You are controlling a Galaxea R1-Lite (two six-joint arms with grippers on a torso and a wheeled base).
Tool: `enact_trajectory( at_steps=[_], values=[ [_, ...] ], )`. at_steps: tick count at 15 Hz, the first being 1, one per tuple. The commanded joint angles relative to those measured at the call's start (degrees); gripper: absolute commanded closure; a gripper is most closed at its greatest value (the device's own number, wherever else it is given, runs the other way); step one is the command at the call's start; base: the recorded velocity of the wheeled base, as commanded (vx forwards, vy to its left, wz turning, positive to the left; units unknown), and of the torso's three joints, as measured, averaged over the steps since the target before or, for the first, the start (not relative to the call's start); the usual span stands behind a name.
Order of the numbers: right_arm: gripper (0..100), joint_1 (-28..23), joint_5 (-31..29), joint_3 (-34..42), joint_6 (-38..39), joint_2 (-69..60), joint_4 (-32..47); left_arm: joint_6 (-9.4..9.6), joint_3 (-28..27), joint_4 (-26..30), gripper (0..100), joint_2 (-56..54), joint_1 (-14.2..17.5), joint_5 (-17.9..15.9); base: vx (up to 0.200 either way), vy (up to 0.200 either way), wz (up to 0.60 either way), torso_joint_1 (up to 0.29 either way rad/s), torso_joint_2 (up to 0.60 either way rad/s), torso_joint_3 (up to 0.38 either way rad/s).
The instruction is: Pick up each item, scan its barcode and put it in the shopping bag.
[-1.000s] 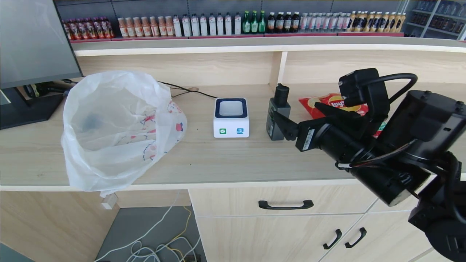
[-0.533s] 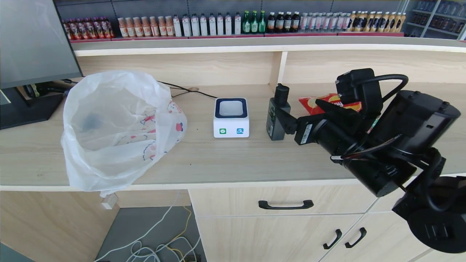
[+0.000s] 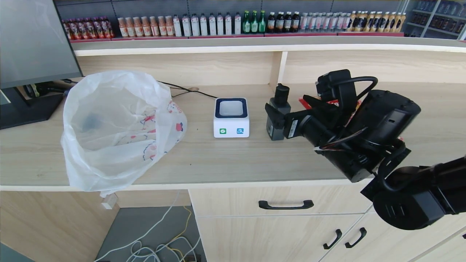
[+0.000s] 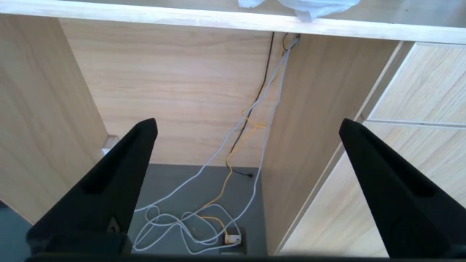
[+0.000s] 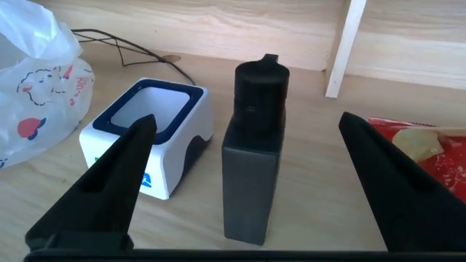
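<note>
The grey bottle [image 5: 250,191] stands upright on the counter [image 3: 218,160], just right of the scanner [image 3: 231,117]; its label is unreadable. The right end effector [image 5: 244,124] is spread wide, with the bottle between its fingers. Farther right of the scanner, the arm mostly hides a red chip bag [image 5: 429,145]. The shopping bag [image 3: 109,127] lies open, well to the scanner's left. The left end effector [image 4: 247,131] is also spread apart.

Upright dark bottle [image 5: 251,175] beside scanner [image 3: 231,117], open white bag [image 3: 109,127]
</note>
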Motion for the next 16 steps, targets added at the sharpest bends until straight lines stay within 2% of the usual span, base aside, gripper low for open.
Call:
enact_trajectory(
  at_steps=[1,5,10,16],
  values=[
    [0,-0.03,-0.04,-3.10,0.03,3.17,-0.08,0.00,0.00,-0.04,0,0.00,0.00,-0.01,0.000,0.000,0.00,0.000,0.00,0.000],
    [0,-0.29,0.14,-4.68,0.47,5.80,-0.87,0.00,0.00,-0.04,0,0.00,0.00,-0.01,0.000,0.000,0.00,0.000,0.00,0.000],
    [0,-0.64,-0.04,-10.49,0.74,9.50,-0.87,0.00,0.00,-0.04,0,0.00,0.00,-0.01,0.000,0.000,0.00,0.000,0.00,0.000],
    [0,-0.99,-0.13,-11.36,0.74,10.99,-0.96,0.00,0.00,-0.04,0,0.00,0.00,-0.01,0.000,0.000,0.00,0.000,0.00,0.000]
  ],
)
